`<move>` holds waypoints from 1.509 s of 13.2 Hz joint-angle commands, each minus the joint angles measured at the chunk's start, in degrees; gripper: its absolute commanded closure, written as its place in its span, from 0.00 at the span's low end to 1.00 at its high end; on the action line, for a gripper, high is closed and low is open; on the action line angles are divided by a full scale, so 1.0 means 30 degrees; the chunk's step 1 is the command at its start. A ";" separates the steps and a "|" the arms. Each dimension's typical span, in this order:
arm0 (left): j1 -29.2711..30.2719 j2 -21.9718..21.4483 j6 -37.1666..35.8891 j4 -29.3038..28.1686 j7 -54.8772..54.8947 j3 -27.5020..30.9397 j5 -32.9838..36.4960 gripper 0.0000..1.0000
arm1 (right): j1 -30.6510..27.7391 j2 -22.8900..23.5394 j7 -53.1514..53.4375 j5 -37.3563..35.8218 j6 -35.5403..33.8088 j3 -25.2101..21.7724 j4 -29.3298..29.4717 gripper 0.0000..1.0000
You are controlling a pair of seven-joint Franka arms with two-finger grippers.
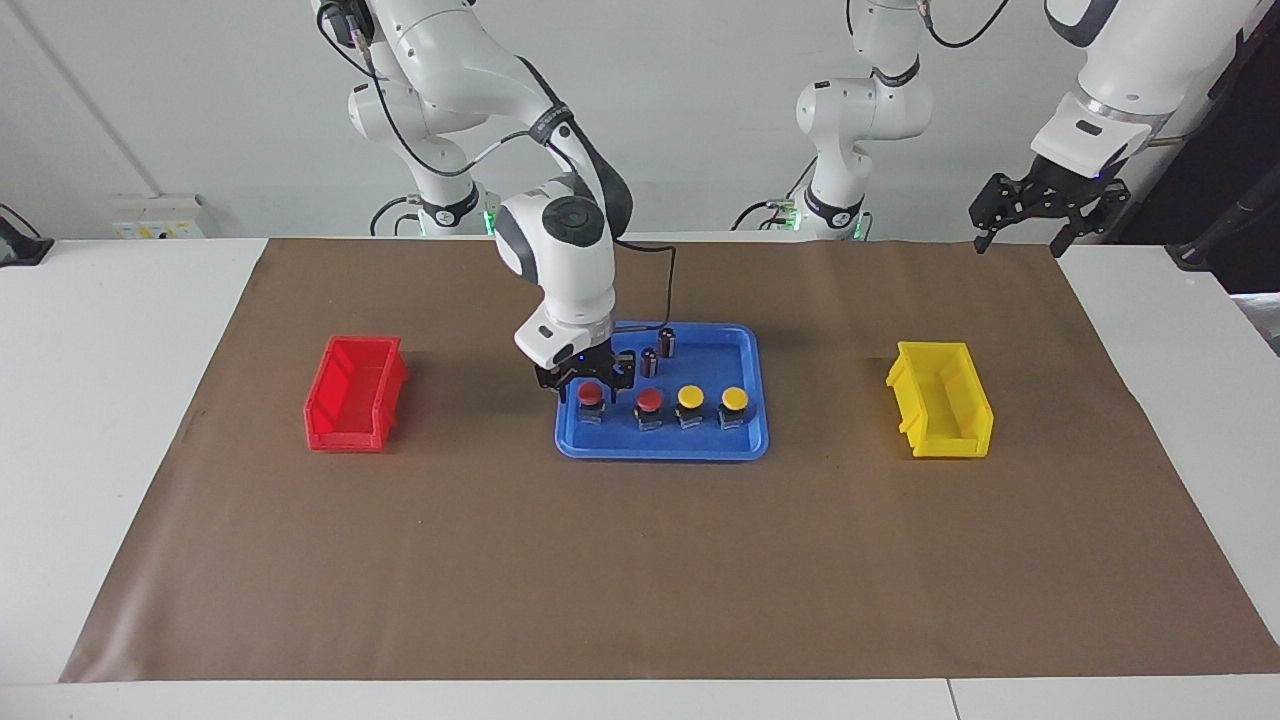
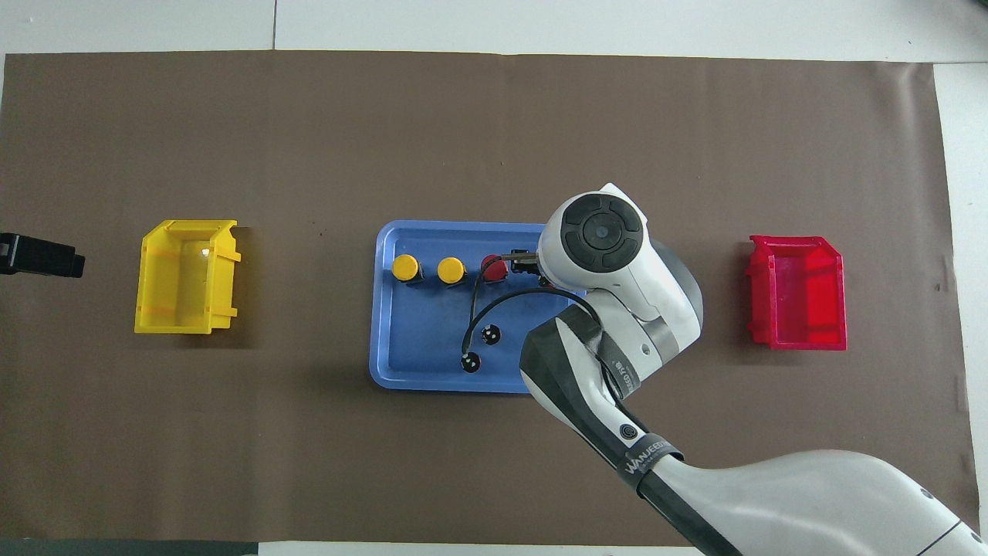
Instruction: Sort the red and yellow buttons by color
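Note:
Four buttons stand in a row in the blue tray (image 1: 755, 420): two red buttons (image 1: 591, 393) (image 1: 650, 402) and two yellow buttons (image 1: 690, 397) (image 1: 735, 399). My right gripper (image 1: 590, 384) is low in the tray, open, with a finger on either side of the red button at the right arm's end of the row. In the overhead view the right arm's hand hides that button. The other red button (image 2: 494, 268) and both yellow buttons (image 2: 451, 270) (image 2: 406, 268) show there. My left gripper (image 1: 1048, 212) waits open, high over the table's edge at the left arm's end.
A red bin (image 1: 355, 393) stands on the brown mat toward the right arm's end, and a yellow bin (image 1: 940, 400) toward the left arm's end. Two dark cylinders (image 1: 666, 342) (image 1: 649, 362) stand in the tray, nearer to the robots than the buttons.

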 commanded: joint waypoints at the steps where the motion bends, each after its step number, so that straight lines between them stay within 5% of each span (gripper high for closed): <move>1: -0.0207 -0.0605 0.0499 -0.0754 -0.0344 0.0047 0.0454 0.01 | -0.0076 -0.0500 0.0217 -0.0408 0.0396 0.0075 -0.0774 0.29; 6: -0.0003 -0.0722 0.0762 -0.0958 -0.2701 0.0076 0.0017 0.02 | -0.0017 -0.0735 0.0129 -0.0408 0.0570 0.0104 -0.1478 0.41; 10: 0.0027 -0.0606 0.1464 -0.1105 -0.3628 0.0105 -0.0103 0.03 | -0.0047 -0.0647 0.0128 -0.0408 0.0543 0.0104 -0.1041 0.81; 13: -0.0147 0.1056 0.1175 0.0350 -0.2776 0.0105 -0.0103 0.03 | -0.1037 -0.1199 -0.1882 -0.0379 -0.2108 0.0075 0.1001 0.83; 16: -0.1602 0.3520 0.1520 0.2001 -0.3066 -0.0244 -0.0655 0.04 | -0.3610 -0.5231 -0.5717 -0.0146 -0.5458 0.0074 -0.0149 0.84; 20: -0.7517 0.4718 0.5817 -0.0047 -1.1195 -0.0334 -0.0980 0.10 | -0.8646 -0.9371 -1.2219 0.1287 -0.5406 -0.0130 -0.4576 0.84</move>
